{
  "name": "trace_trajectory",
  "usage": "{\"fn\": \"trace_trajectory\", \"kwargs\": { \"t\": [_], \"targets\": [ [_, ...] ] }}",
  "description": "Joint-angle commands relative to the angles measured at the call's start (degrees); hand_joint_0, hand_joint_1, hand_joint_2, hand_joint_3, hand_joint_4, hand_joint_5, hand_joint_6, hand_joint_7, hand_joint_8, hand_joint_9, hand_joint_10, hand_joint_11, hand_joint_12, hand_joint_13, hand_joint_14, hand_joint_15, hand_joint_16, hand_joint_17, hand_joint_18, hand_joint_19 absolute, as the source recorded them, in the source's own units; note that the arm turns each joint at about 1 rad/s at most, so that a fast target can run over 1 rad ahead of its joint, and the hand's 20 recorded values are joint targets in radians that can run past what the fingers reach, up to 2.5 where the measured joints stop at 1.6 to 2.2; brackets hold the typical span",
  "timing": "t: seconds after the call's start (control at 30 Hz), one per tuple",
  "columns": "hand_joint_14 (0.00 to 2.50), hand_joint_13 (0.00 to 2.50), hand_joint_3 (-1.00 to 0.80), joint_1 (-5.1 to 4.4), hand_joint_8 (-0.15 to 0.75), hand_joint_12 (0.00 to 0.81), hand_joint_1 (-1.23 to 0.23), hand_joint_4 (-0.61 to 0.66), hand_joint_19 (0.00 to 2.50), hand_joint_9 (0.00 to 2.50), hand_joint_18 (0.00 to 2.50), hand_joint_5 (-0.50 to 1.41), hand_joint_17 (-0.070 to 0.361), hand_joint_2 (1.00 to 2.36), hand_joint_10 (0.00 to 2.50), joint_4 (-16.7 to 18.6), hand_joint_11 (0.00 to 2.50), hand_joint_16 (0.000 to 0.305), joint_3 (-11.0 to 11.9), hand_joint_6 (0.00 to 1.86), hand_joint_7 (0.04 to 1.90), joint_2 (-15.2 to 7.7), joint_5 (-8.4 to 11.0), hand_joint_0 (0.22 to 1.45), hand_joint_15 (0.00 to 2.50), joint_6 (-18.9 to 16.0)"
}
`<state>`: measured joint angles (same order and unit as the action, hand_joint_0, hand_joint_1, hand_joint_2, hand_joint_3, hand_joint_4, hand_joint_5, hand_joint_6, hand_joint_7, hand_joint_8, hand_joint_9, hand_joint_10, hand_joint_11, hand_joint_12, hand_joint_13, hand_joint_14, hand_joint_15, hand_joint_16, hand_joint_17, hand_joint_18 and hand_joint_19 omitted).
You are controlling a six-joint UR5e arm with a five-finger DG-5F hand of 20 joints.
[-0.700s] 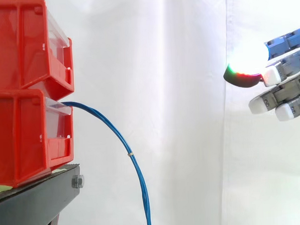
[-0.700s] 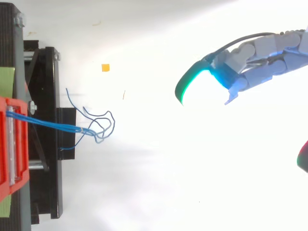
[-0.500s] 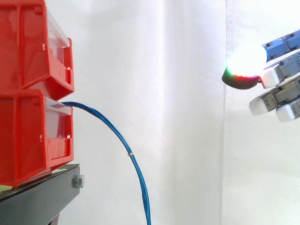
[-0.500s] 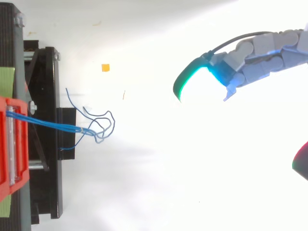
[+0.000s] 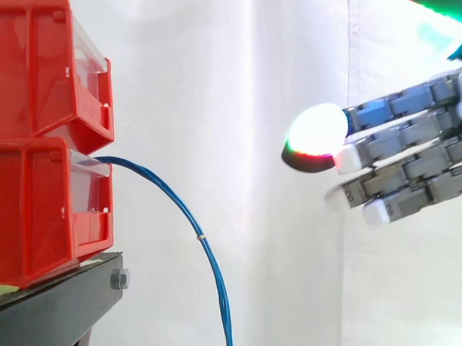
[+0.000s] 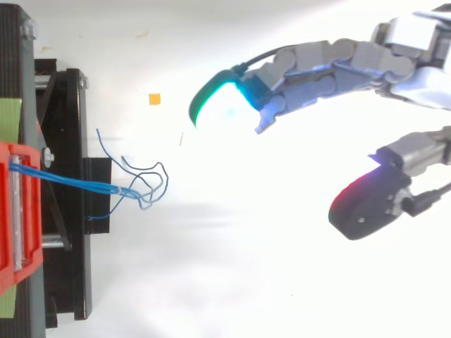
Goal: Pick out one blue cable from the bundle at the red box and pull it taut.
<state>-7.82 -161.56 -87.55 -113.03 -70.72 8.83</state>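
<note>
White curtain behind. 2 red bins stacked on 1 black stand, well ahead of hand. 1 blue cable bundle droops from lower one, btwn bins & hand, apart from fingertips. Hand wide, fingers straight & level, thumb apart, holding nothing.

hand moved closer to blue cables, thumb now visible

Red bins on black stand
</note>
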Motion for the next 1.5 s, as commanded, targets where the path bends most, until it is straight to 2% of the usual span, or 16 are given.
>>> {"fn": "trace_trajectory", "kwargs": {
  "t": [0.0, 0.07, 0.17, 0.23, 0.27, 0.37, 0.43, 0.5, 0.8, 0.97, 1.0, 1.07, 1.2, 1.4, 1.47],
  "targets": [
    [0.01, 0.25, -0.5, 0.0, 0.203, 0.299, -0.62, 0.13, 0.34, 0.13, 0.24, -0.27, 0.089, 1.0, 0.01, 2.4, 0.3, 0.039, 0.2, 0.5, 0.69, -1.8, 1.46, 0.49, 0.2, 0.0],
    [0.01, 0.27, -0.5, 0.18, 0.2, 0.295, -0.61, 0.13, 0.34, 0.15, 0.23, -0.27, 0.087, 1.0, 0.01, 3.7, 0.3, 0.039, 0.2, 0.5, 0.69, -3.0, 2.25, 0.5, 0.21, -0.1],
    [0.01, 0.3, -0.49, 0.26, 0.198, 0.294, -0.61, 0.13, 0.34, 0.17, 0.23, -0.27, 0.087, 1.0, 0.01, 5.2, 0.29, 0.039, 0.5, 0.5, 0.69, -4.7, 2.34, 0.5, 0.21, -0.1],
    [0.01, 0.31, -0.49, 0.44, 0.198, 0.295, -0.6, 0.13, 0.35, 0.18, 0.23, -0.27, 0.087, 1.0, 0.01, 6.6, 0.29, 0.039, 2.9, 0.5, 0.69, -8.8, 2.34, 0.51, 0.22, -0.3],
    [0.01, 0.32, -0.49, 0.44, 0.198, 0.294, -0.6, 0.13, 0.35, 0.18, 0.23, -0.26, 0.087, 1.0, 0.01, 6.6, 0.28, 0.039, 3.4, 0.5, 0.69, -9.3, 2.34, 0.51, 0.22, -0.3],
    [0.01, 0.34, -0.49, 0.79, 0.195, 0.294, -0.59, 0.13, 0.35, 0.2, 0.23, -0.26, 0.087, 1.0, 0.01, 6.3, 0.28, 0.039, 7.8, 0.5, 0.69, -14.1, 1.63, 0.51, 0.23, -1.4],
    [0.01, 0.35, -0.49, 0.97, 0.2, 0.294, -0.59, 0.14, 0.36, 0.22, 0.23, -0.26, 0.087, 1.0, 0.01, 6.3, 0.29, 0.039, 8.6, 0.5, 0.69, -14.8, 1.28, 0.51, 0.24, -1.7],
    [0.01, 0.35, -0.48, 1.41, 0.199, 0.295, -0.58, 0.14, 0.36, 0.23, 0.23, -0.26, 0.088, 1.0, 0.01, 6.2, 0.28, 0.039, 11.9, 0.5, 0.69, -17.6, -0.39, 0.51, 0.24, -3.3],
    [0.01, 0.41, -0.49, 1.49, 0.203, 0.305, -0.56, 0.15, 0.39, 0.28, 0.25, -0.25, 0.089, 1.0, 0.01, 6.2, 0.29, 0.04, 12.3, 0.5, 0.7, -17.9, -1.0, 0.51, 0.28, -3.3],
    [0.01, 0.48, -0.49, 1.06, 0.208, 0.312, -0.56, 0.17, 0.44, 0.34, 0.27, -0.23, 0.093, 1.0, 0.01, 10.6, 0.31, 0.041, 12.4, 0.5, 0.75, -19.9, -1.44, 0.51, 0.33, -2.9],
    [0.01, 0.49, -0.49, 0.79, 0.21, 0.31, -0.56, 0.17, 0.45, 0.34, 0.28, -0.23, 0.094, 1.0, 0.01, 12.9, 0.32, 0.042, 12.4, 0.5, 0.76, -20.9, -2.23, 0.51, 0.35, -2.9],
    [0.01, 0.5, -0.49, 0.53, 0.211, 0.311, -0.55, 0.18, 0.46, 0.36, 0.29, -0.22, 0.096, 1.0, 0.01, 14.6, 0.31, 0.042, 12.4, 0.5, 0.78, -21.2, -3.2, 0.51, 0.36, -3.6],
    [0.02, 0.53, -0.48, 0.26, 0.214, 0.31, -0.55, 0.19, 0.48, 0.39, 0.3, -0.21, 0.097, 1.0, 0.01, 15.5, 0.33, 0.043, 12.4, 0.5, 0.82, -21.3, -4.61, 0.51, 0.38, -4.5],
    [0.02, 0.57, -0.47, 0.35, 0.208, 0.306, -0.55, 0.18, 0.5, 0.43, 0.32, -0.2, 0.097, 1.0, 0.01, 15.3, 0.35, 0.043, 12.4, 0.5, 0.87, -21.4, -6.01, 0.52, 0.41, -5.1],
    [0.02, 0.57, -0.47, 0.53, 0.209, 0.305, -0.54, 0.18, 0.51, 0.43, 0.32, -0.2, 0.097, 1.0, 0.01, 15.6, 0.36, 0.043, 12.4, 0.5, 0.88, -22.2, -6.72, 0.52, 0.42, -5.3]
  ]
}}
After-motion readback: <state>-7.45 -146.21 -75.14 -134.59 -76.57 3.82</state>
